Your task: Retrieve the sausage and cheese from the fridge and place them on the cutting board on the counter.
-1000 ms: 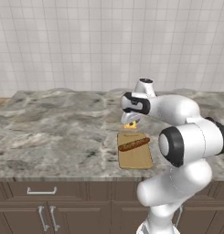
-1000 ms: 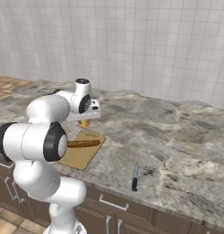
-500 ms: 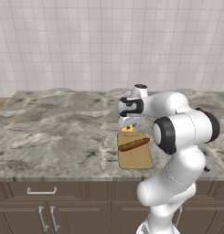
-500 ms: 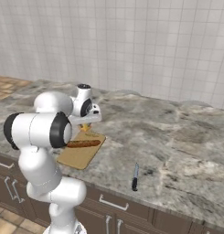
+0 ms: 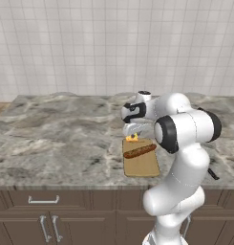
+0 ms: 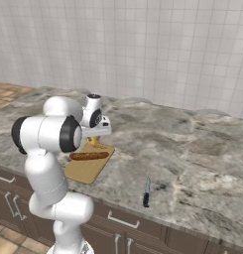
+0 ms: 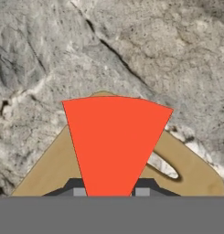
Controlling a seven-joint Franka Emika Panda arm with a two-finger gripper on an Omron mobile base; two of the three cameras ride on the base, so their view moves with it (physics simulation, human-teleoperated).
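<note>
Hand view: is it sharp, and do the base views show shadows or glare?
Hand view: the cheese is a flat, unshaded red face with crisp edges over the cutting board; no blur. Left base view: even light, no shadow beside the sausage, no glare. Right base view: the knife casts no visible shadow on the counter.

1. The white arm bends forward and low over the counter's front part.
2. The gripper (image 5: pixel 132 137) points down, fingers (image 7: pixel 79 188) clamped on the cheese (image 7: pixel 115 144).
</note>
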